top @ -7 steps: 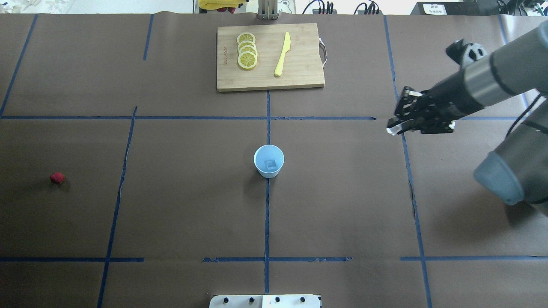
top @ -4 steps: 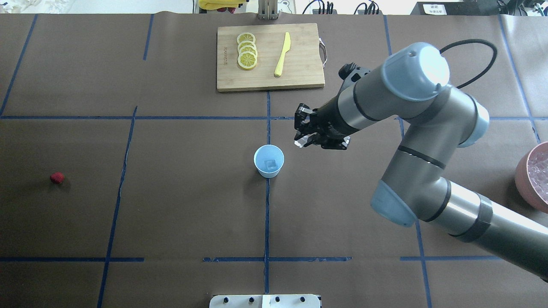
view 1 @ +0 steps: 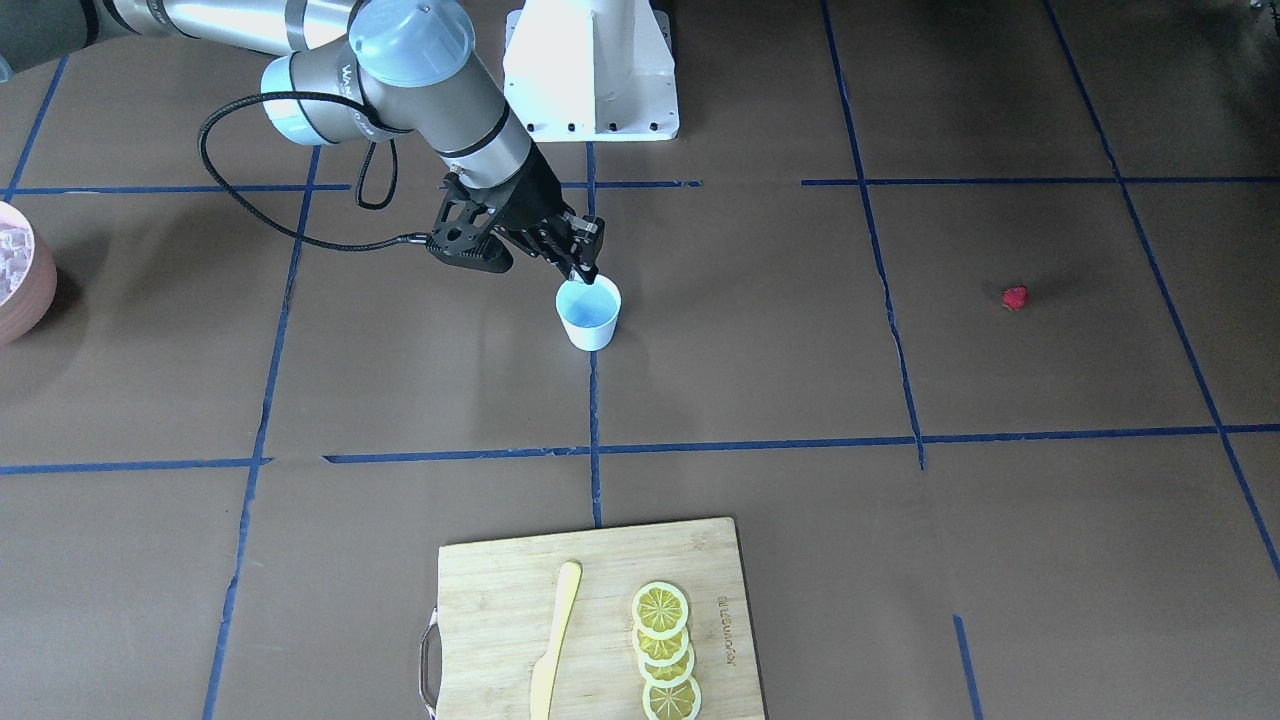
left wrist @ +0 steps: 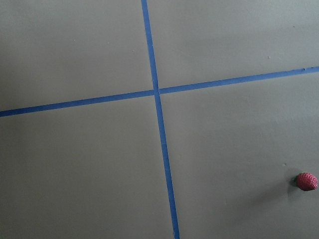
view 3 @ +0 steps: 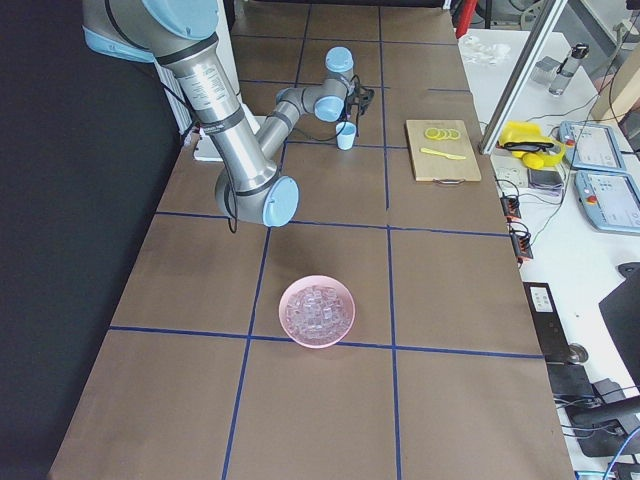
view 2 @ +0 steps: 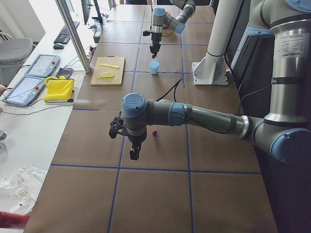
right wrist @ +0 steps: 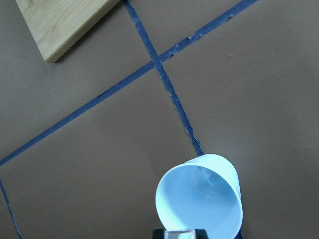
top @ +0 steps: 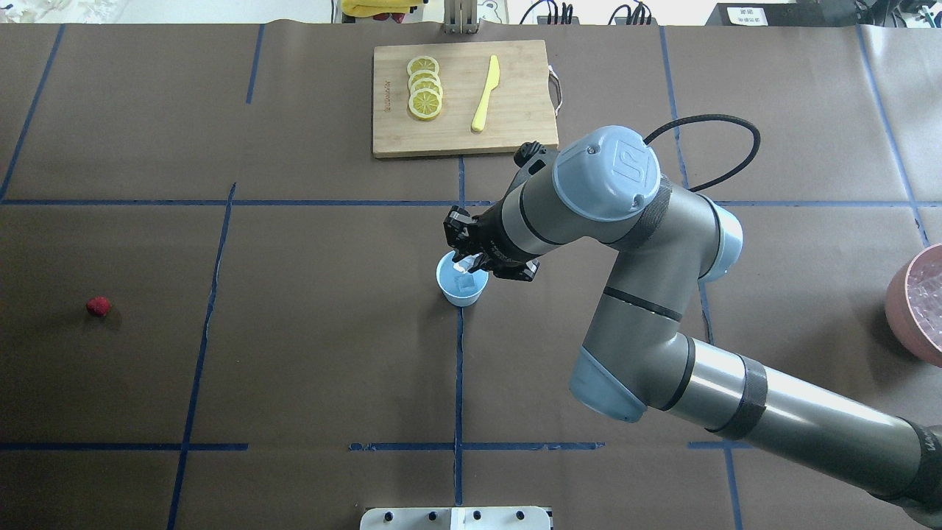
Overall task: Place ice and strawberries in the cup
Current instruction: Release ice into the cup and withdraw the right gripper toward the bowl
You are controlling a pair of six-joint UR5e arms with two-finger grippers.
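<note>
I have the right gripper (top: 472, 259) clamped on an ice cube (right wrist: 179, 233), over the rim of the cup (top: 461, 299). Risk: if I release off-centre, the cube clips the rim and bounces out. The strawberry (top: 98, 305) lies well apart. The left gripper is empty; I cannot tell whether it is open or closed.

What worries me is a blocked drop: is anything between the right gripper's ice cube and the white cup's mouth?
Nothing visible does. The small clear ice cube in the right gripper hangs above the open rim of the small white, blue-lined cup.
</note>
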